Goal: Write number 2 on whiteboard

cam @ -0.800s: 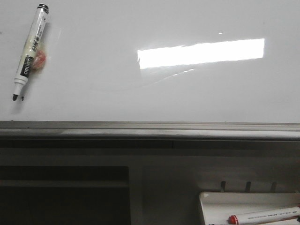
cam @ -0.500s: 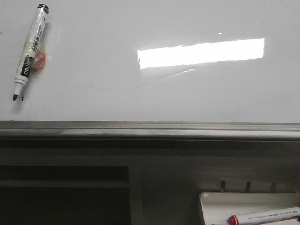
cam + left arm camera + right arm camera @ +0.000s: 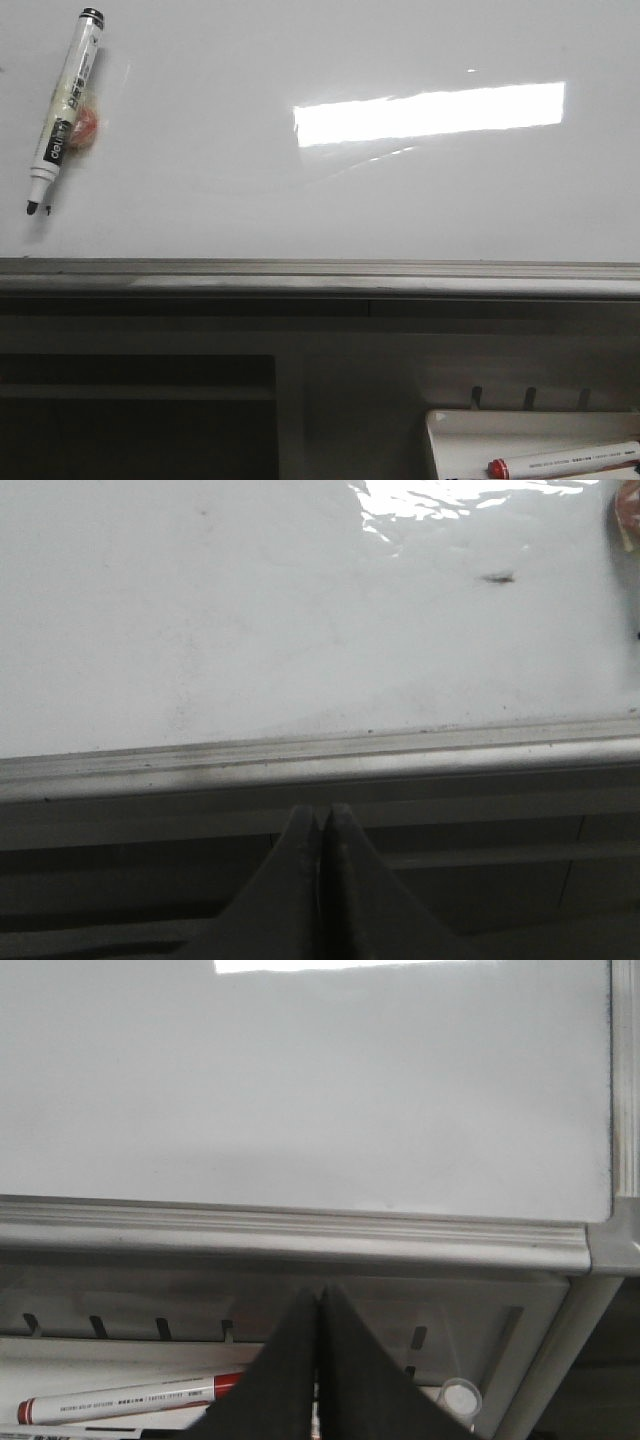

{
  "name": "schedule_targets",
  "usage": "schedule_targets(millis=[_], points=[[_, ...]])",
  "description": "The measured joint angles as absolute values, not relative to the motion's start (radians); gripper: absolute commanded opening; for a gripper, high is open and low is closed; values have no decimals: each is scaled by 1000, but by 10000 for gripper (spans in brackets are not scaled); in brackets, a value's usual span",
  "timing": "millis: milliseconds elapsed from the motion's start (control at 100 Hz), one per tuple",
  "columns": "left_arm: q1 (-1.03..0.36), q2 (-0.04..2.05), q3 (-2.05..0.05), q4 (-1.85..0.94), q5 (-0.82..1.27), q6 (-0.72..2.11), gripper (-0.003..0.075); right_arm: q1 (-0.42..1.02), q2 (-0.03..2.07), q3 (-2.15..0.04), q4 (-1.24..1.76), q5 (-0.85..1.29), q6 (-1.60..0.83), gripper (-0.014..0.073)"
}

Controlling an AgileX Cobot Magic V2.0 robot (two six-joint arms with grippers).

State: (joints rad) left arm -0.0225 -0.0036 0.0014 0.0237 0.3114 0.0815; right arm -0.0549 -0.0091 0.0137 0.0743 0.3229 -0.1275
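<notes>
So the whiteboard (image 3: 330, 190) fills most of the front view and it's blank, no number 2 on it anywhere, just the bright rectangular light reflection (image 3: 430, 112) in the upper middle and what looks like a tiny dark speck next to the marker tip. A black marker (image 3: 64, 105) is stuck to the board in the upper left of the frame, uncapped with the tip pointing down, and there's a small reddish blob (image 3: 88, 124) right behind its barrel, can't tell what that is. Down in the lower right corner a red-capped marker (image 3: 565, 461) lies in a small white tray (image 3: 450, 428) under the grey bottom rail (image 3: 320, 277). Neither arm shows up in the front view. In the wrist views the left gripper (image 3: 322, 825) and the right gripper (image 3: 318, 1305) both have their fingers pressed together with nothing between them, each sitting low, below the rail. My read: the task is at step 1, nothing written and no pen in hand. Next move would need 1 gripper to spread its fingers and go get a marker. The left one looks like the natural pick for the black marker on the board, grabbing around the barrel so the tip stays free for writing.
</notes>
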Motion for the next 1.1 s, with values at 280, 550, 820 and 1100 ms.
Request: schedule_targets(millis=[280,550,820,1100], points=[[-22,-4,1,-33,-12,81,-20,-55,-9,14,74,-55,-128,-71],[-22,-4,1,-34,-162,81,-20,-55,-9,14,75,-464,-128,-71],[-22,-4,-1,-36,-169,81,-20,-55,-9,11,76,-297,-128,-70],[-22,115,-234,-54,188,81,-20,-55,62,-239,177,416,-126,-66]])
